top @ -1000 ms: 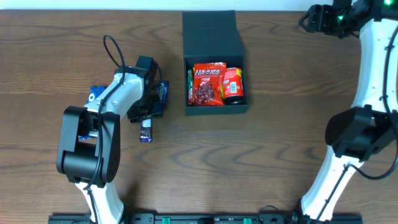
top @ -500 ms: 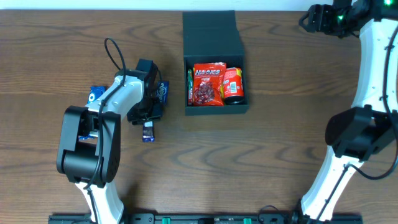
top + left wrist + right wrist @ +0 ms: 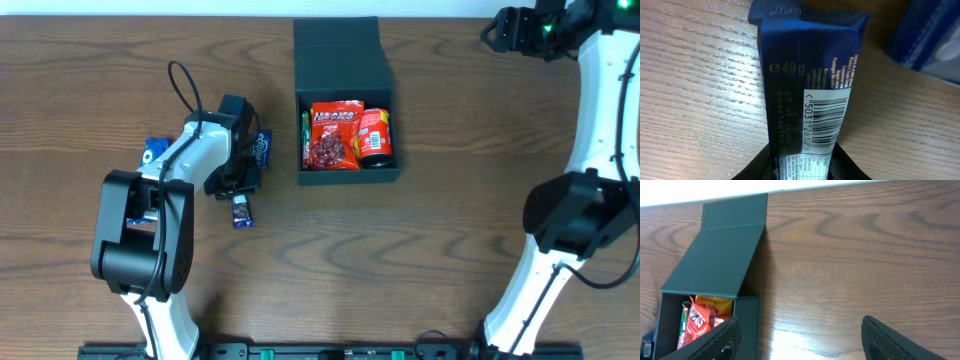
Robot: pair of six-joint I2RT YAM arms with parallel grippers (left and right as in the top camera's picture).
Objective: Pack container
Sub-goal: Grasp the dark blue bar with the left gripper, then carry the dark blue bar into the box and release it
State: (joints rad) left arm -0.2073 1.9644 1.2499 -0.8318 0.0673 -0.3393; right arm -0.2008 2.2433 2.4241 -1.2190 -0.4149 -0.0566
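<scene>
Container (image 3: 348, 176) sits open at the table's far centre, lid flap laid back on the far side, already holding a red packet (image 3: 335, 135) and an orange tub (image 3: 375, 135); spare room looks slim. Left fingers (image 3: 754, 171) flank one end of a dark blue bar (image 3: 805, 100) tipped up, well left of the container; pinched or not, cannot tell. Right fingers (image 3: 715, 340) spread wide, empty, far right. Risks: a hold on the wrapper's end alone lets the bar droop or slip on the lift; the bar may catch the container's left wall, or ride atop the packets and block the lid.
</scene>
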